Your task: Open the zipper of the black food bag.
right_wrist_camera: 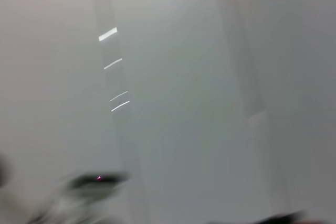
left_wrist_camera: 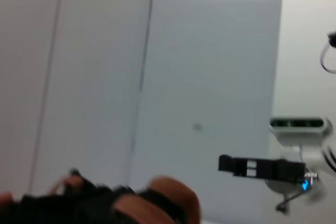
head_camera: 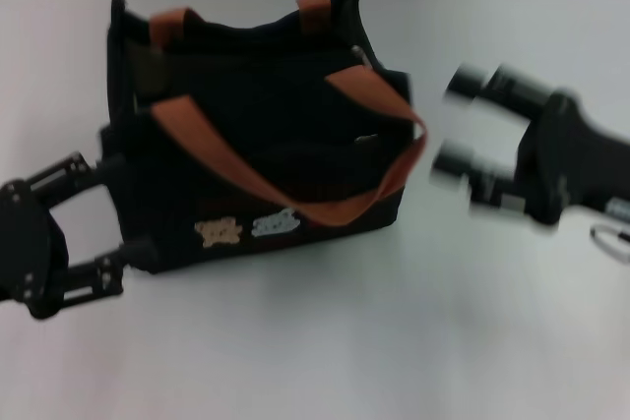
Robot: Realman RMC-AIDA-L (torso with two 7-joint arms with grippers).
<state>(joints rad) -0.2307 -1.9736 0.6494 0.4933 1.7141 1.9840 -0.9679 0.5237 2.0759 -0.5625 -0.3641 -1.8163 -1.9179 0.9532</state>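
Head view first: the black food bag (head_camera: pixel 258 135) sits on the white table (head_camera: pixel 325 341), bear patches facing the robot, one orange-brown strap handle (head_camera: pixel 295 184) flopped across its front. Along the top runs the zipper (head_camera: pixel 325 61), its long axis going side to side across the bag, and a small silver pull tab (head_camera: pixel 364 54) glints near the end on the robot's right. The mouth looks partly gaping, though how far the zip has run I can't tell.

The left gripper (head_camera: pixel 126 211) has its fingers spread wide, bracketing the bag's left end wall; it looks set to brace that end rather than pinching anything. The right gripper (head_camera: pixel 457 125) hangs off the bag's right side, apart from it, two fingers parted and holding nothing, pointed toward the bag. It is clearly the nearer arm to the tab, which lies up and leftward from its tips.

Left wrist view: the bag's top edge (left_wrist_camera: pixel 79 203) and an orange strap (left_wrist_camera: pixel 168 198) low in the picture, wall behind; the right gripper's fingers show on the right.

Right wrist view: blank wall, nothing of the bag or fingers to read.
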